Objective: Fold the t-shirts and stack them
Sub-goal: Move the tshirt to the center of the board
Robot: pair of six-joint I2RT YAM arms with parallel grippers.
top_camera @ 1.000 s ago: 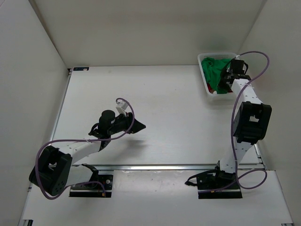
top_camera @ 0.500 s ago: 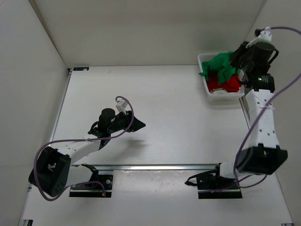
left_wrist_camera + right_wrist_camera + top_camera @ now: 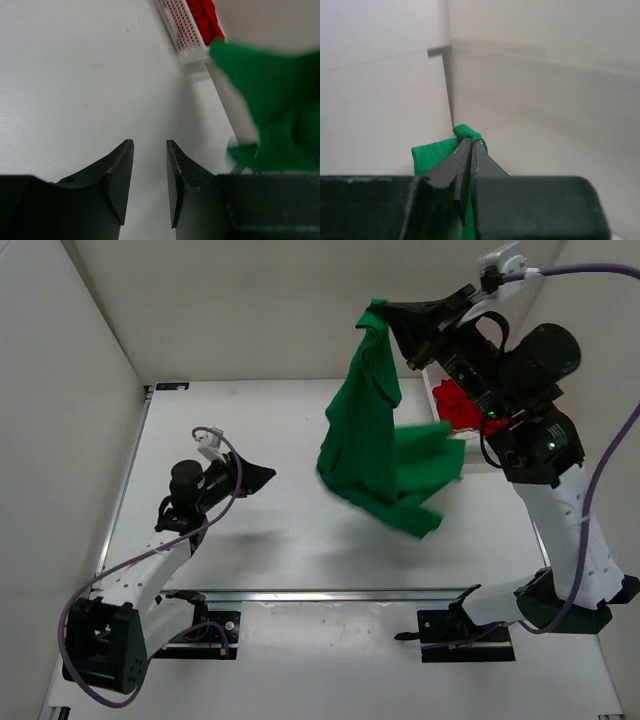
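Though bunched in the basket [image 3: 182, 27] a second ago, now hoisted high over the table [image 3: 250, 420]: green t-shirt [image 3: 375, 440], dangling full length from the right gripper [image 3: 385, 312], pinched shut on one edge, possibly the collar. Red t-shirt [image 3: 455, 405] left behind in the basket. Left gripper [image 3: 262, 476] low, part-open, holding nothing. First shirt out; spreading and folding yet to come.

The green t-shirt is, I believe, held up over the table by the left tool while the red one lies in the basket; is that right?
Not quite: the right tool holds the green t-shirt up, pinching its edge, as the top external view shows. The red t-shirt does lie in the basket.
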